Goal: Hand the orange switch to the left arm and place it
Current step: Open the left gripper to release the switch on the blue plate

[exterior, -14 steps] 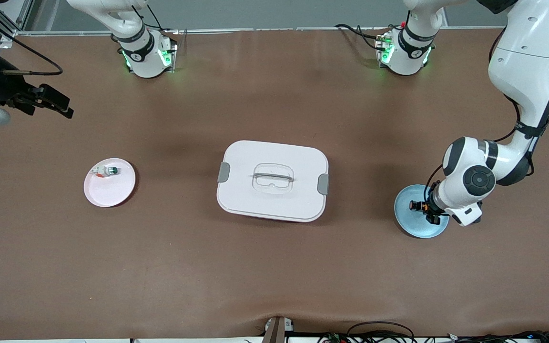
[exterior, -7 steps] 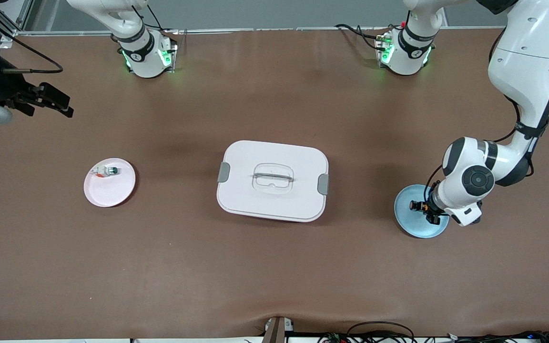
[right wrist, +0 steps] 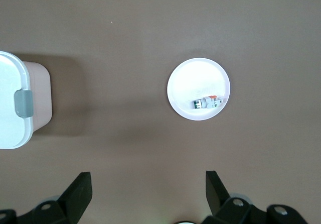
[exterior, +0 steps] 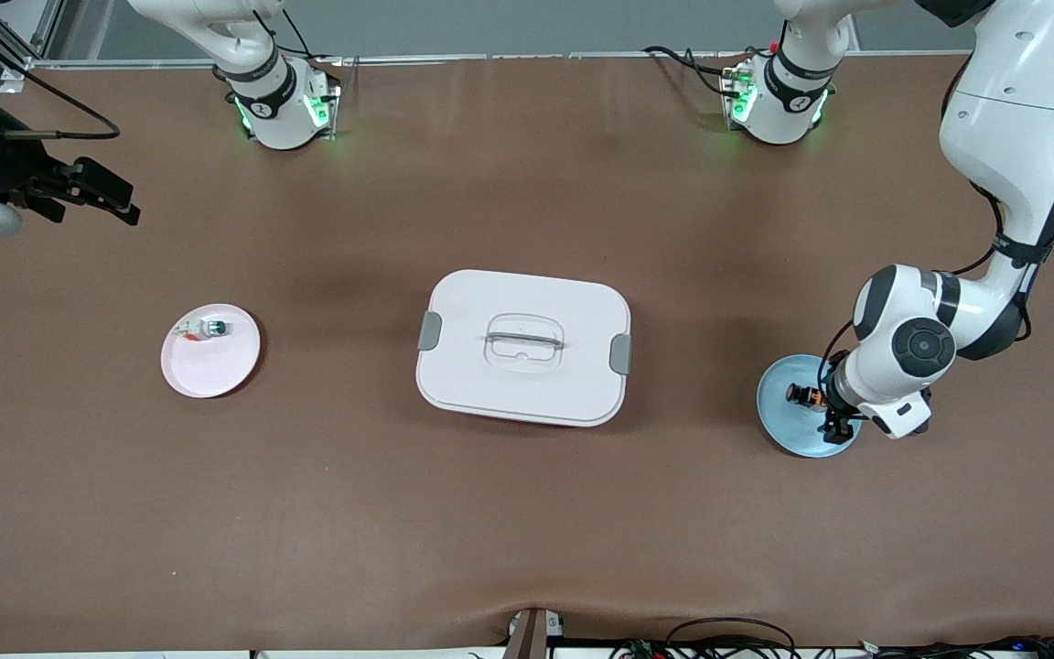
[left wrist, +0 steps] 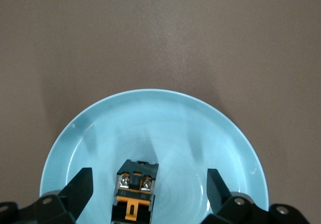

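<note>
Brown tabletop (exterior: 527, 513) w/ both arm bases along the edge farthest from the front cam. Mid-tabletop: the box (exterior: 523, 347), white, lid on, grey latches at both ends, recessed handle on top.

Blue plate (exterior: 779, 423) sits toward the left arm's end, well apart from the box. The orange switch (left wrist: 135, 190) rests on the plate, black body w/ orange tab, two screw terminals showing in left wrist view. Left gripper (left wrist: 148, 194) is low over the plate, straddling the switch: jaws spread wide, fingers (left wrist: 80, 189) either side w/ clear gaps to the switch, so nothing gripped. In front view the left arm's wrist covers part of the plate; switch shows just beside it.

Pink plate (exterior: 210, 351) sits toward the right arm's end, also well apart from the box. On it lies the white-and-green switch (exterior: 204, 330) w/ a red bit, near the plate's rim on the side farther from the front cam.

Right gripper (right wrist: 148, 196) is up in the air near the right arm's end of the tabletop, jaws wide apart, holding nothing; the arm waits. Right wrist view looks down on the pink plate and one latch end of the box.
</note>
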`<state>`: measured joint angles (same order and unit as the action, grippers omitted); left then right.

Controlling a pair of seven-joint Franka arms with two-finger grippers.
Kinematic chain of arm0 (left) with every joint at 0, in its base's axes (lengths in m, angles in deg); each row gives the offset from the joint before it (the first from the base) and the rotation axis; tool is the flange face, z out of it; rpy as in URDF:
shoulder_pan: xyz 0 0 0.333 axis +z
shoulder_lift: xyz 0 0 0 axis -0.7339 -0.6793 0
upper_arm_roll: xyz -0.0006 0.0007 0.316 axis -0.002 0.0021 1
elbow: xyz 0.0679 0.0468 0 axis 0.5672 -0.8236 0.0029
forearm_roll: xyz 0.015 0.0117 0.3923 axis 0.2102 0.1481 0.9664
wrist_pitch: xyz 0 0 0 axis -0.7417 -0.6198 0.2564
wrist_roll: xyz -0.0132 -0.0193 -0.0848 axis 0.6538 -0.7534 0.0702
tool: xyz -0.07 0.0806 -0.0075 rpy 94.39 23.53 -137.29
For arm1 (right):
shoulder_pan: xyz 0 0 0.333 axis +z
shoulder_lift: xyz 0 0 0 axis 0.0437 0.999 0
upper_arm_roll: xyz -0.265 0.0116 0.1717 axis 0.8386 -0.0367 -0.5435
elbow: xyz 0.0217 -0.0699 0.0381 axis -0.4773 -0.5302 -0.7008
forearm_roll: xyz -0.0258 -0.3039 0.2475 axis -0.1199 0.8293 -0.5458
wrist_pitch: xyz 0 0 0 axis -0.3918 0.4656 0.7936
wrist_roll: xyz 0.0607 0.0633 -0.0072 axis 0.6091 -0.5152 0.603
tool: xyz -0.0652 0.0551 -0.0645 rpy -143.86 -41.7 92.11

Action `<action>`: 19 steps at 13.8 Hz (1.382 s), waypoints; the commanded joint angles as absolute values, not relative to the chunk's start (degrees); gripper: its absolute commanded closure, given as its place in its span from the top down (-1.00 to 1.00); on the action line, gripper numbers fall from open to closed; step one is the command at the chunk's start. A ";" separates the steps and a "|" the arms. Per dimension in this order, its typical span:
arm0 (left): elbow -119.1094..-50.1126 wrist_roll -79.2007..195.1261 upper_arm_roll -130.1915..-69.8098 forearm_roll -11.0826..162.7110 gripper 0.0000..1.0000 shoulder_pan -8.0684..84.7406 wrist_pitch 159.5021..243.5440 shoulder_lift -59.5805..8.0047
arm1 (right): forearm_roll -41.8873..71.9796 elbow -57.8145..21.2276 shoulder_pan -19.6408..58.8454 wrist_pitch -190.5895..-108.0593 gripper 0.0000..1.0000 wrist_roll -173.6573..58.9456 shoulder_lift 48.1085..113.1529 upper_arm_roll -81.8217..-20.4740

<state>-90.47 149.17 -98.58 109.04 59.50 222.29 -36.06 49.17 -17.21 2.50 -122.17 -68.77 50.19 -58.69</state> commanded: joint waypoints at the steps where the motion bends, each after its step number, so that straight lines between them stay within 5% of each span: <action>1: -90.10 150.56 -98.81 109.85 1.00 59.69 222.70 -36.03 | 49.17 -16.92 1.98 -121.86 1.00 -68.10 49.61 -59.06; 14: -92.73 135.29 -98.73 100.55 1.00 59.69 222.00 -29.36 | 51.45 -16.83 1.98 -122.30 1.00 -65.81 49.52 -59.41; 19: -94.32 117.48 -93.90 94.49 1.00 54.96 222.08 -26.28 | 51.36 -16.83 2.15 -123.09 1.00 -66.25 49.43 -59.50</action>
<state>-91.54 124.91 -96.53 97.40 57.32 222.24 -29.32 50.61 -16.87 2.50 -122.79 -66.38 50.18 -58.98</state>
